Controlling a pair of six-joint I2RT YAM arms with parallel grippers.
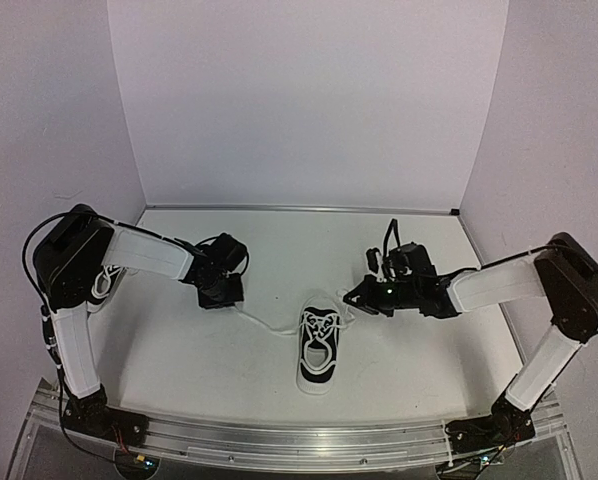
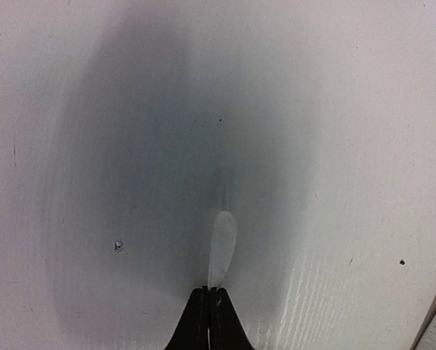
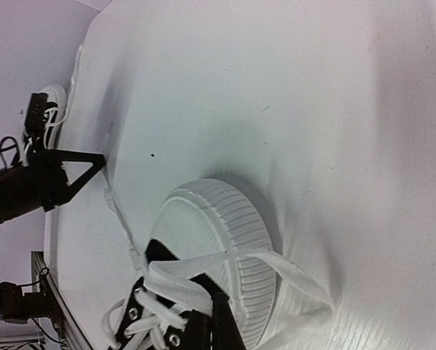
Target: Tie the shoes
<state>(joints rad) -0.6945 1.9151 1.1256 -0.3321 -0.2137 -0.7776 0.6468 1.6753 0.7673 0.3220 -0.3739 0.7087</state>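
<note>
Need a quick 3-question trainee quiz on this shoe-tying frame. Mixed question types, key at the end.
1. How many shoes show in the top view?
2. True or false: the left gripper is open.
3. The left gripper pinches: A) a sole, B) a lace end, C) nothing.

Key
1. Two: the centre shoe between the arms, and the second shoe at the far left, partly behind the left arm.
2. False. It is shut.
3. B. The white lace end sticks out past its fingertips.

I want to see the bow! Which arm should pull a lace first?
Left, probably: its fingers pinch a lace end that runs to the middle shoe.
</note>
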